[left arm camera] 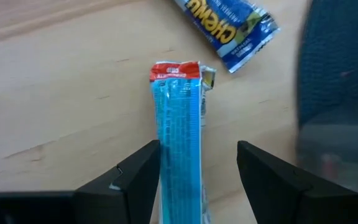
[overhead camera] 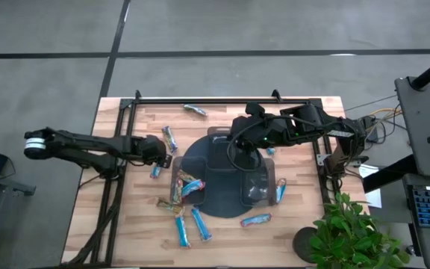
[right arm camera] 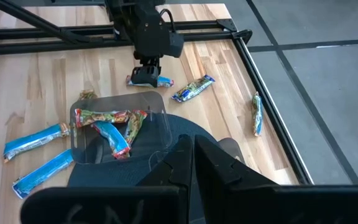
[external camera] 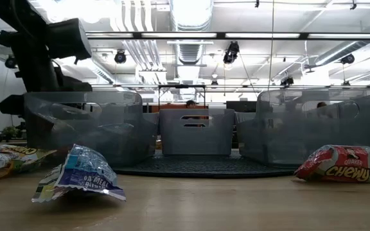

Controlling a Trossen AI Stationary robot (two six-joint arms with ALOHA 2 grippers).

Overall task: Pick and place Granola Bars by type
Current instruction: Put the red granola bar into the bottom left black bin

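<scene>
Fingers of the left gripper are standing spread astride a light blue foil-wrapped granola bar lying on the pale wooden table, not pinching it; beyond, a dark blue wrapper is reading "CHEWY". Right gripper is hanging closed above the dark round tray; only the low view is showing a red "QUAKER CHEWY" bar

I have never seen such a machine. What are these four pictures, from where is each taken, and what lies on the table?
This is a robot with two dark arms at a light wooden table. One picture looks straight down from above, one looks level across the tabletop, and one comes from a camera on each wrist. Small shiny wrapped granola bars lie scattered around a dark round tray with clear plastic bins; one bin already holds several bars. The left gripper is open, its fingers either side of a light blue bar with a red end, not yet gripping it. The right gripper is shut, holds nothing, and hangs above the tray.
</scene>
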